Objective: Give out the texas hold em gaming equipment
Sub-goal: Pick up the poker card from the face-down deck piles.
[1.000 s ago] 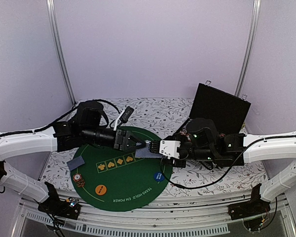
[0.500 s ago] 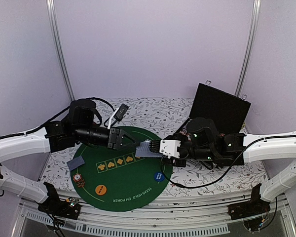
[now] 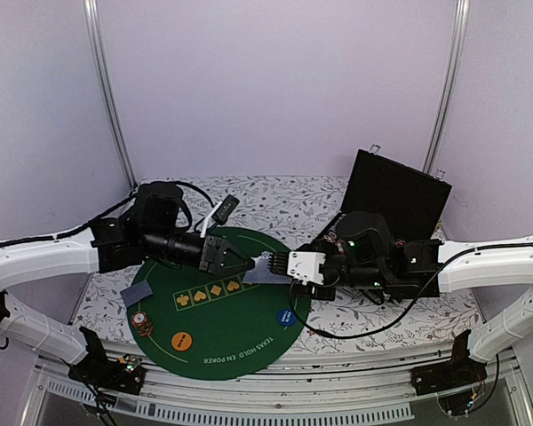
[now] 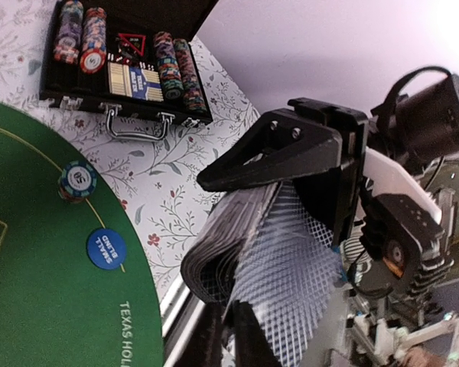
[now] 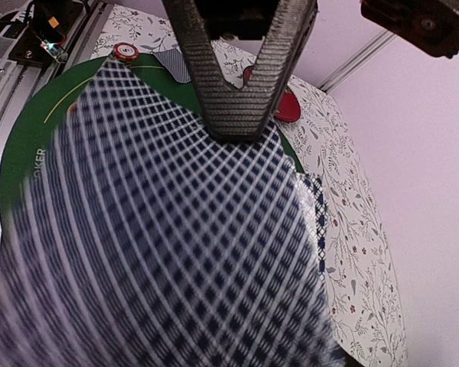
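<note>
**Q:** Where are the playing cards (image 5: 161, 252)?

**A:** Off the table, above the far right part of the green mat (image 3: 222, 342), between the two arms. The right hand (image 3: 282, 269) is part open at its own end of them, so the patterned backs fill its wrist view.

**Q:** And the left hand (image 5: 241, 131)?

**A:** Its two fingers converge to a V on the far edge of the cards, so I read it as pinched on them. I cannot tell whether it grips one card or several. The cards bow in the left wrist view, which would fit a pull against the other hand's grip.

**Q:** Why two hands?

**A:** Judgement: one hand acts as holder and the other peels cards off for dealing. Cards lying flat on felt give a two-finger hand little edge to catch.

**Q:** What is laid out?

**A:**
- One card (image 3: 139, 293) lies face down at the mat's left edge.
- A chip stack (image 3: 141, 321) sits just beside that card.
- An orange button (image 3: 183, 338) lies nearer the front.
- A blue button (image 3: 287, 317) lies at the right.
- The open case (image 4: 130, 73) on the table holds more chips.

**Q:** Risk?

**A:** A double pick, or the cards slipping out of the right hand's hold.
</note>
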### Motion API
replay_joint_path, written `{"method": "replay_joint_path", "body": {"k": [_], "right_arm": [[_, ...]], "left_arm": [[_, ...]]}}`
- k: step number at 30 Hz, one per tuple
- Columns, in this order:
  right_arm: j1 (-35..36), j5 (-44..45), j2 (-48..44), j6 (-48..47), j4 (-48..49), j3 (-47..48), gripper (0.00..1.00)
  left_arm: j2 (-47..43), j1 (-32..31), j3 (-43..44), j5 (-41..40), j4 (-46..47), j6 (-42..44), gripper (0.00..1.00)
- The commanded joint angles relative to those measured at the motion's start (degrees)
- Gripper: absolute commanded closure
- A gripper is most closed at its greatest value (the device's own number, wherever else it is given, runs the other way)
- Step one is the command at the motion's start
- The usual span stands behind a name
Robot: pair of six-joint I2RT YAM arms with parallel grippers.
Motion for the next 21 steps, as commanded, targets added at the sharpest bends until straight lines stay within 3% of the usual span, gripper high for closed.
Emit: {"method": "replay_joint_path", "body": {"k": [1, 13, 21], "right_arm": [[-0.4, 0.7, -1.2, 0.2, 0.8, 1.1, 0.56], [-2.4, 0.4, -1.4, 0.7, 1.7, -0.3, 0.56], [-5.9, 0.2, -1.8, 1.6, 2.2, -0.9, 0.56]], "left_arm": [[-0.9, 0.1, 0.5, 1.8, 0.7, 0.5, 1.0], [-7.7, 1.0, 0.4, 1.3, 1.4, 1.8, 1.0], [-20.0, 7.6, 0.1, 2.1, -4.3, 4.7, 1.0]]}}
